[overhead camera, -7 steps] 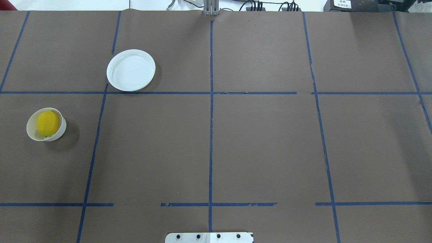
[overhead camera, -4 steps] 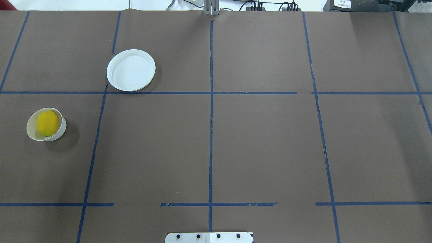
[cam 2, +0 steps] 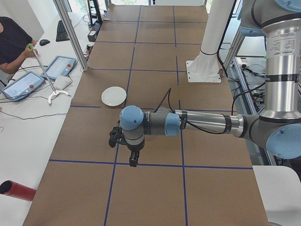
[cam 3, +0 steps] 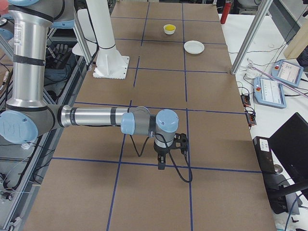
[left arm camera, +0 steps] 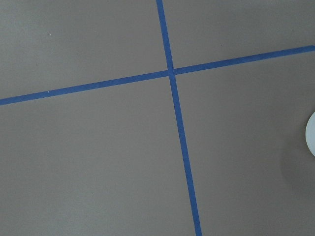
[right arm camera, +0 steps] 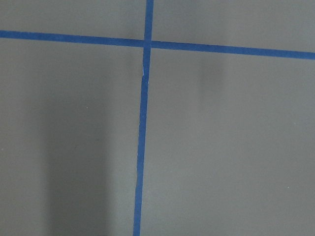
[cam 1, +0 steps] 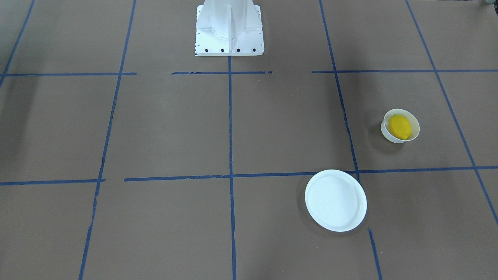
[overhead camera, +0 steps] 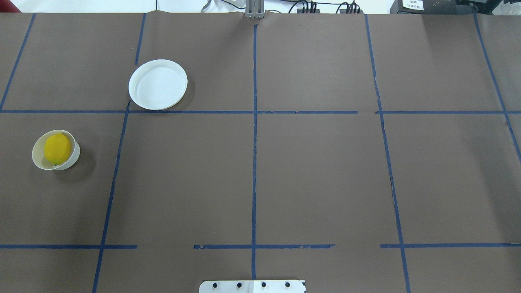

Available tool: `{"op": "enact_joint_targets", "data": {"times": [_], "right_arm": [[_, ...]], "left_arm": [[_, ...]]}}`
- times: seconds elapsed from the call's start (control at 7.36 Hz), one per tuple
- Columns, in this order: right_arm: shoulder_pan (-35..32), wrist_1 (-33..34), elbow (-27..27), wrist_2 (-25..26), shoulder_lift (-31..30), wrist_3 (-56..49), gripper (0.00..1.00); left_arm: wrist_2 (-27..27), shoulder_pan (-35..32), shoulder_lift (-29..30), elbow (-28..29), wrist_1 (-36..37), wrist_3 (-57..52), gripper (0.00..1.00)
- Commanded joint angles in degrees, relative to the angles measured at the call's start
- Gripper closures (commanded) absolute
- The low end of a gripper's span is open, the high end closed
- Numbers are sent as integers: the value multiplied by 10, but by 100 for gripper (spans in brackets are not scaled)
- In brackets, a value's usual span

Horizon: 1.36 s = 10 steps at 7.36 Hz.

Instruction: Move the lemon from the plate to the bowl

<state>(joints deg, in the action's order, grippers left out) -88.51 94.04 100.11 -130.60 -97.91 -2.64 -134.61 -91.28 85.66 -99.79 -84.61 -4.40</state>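
Observation:
The yellow lemon point(overhead camera: 57, 149) lies inside the small deep white bowl point(overhead camera: 75, 158) at the table's left; both also show in the front view, lemon point(cam 1: 400, 127) in bowl point(cam 1: 416, 125). The flat white plate point(overhead camera: 158, 84) stands empty, farther back and to the right of the bowl, and shows in the front view too point(cam 1: 335, 200). My left gripper point(cam 2: 133, 159) shows only in the left side view, hanging fingers down above the table. My right gripper point(cam 3: 161, 161) shows only in the right side view, likewise. I cannot tell whether either is open or shut.
Blue tape lines cross the brown table cover point(overhead camera: 317, 175). The robot's white base point(cam 1: 229, 27) stands at the table's near edge. A white dish edge point(left arm camera: 311, 133) shows at the right border of the left wrist view. An operator sits at the far side point(cam 2: 11, 42).

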Motion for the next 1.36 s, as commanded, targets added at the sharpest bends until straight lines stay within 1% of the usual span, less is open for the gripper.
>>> {"op": "enact_joint_targets", "data": {"times": [0.0,0.68,0.81,0.95,1.09,1.22], "right_arm": [[0,0,0,0,0,0,0],[0,0,0,0,0,0,0],[0,0,0,0,0,0,0],[0,0,0,0,0,0,0],[0,0,0,0,0,0,0],[0,0,0,0,0,0,0]], "left_arm": [[0,0,5,-8,15,53,0],[3,-2,-1,-8,16,51,0],[3,-3,-1,-11,16,40,0],[3,-6,-1,-8,21,-6,0],[3,-6,1,-8,41,-15,0],[3,-7,4,-9,41,-12,0]]}}
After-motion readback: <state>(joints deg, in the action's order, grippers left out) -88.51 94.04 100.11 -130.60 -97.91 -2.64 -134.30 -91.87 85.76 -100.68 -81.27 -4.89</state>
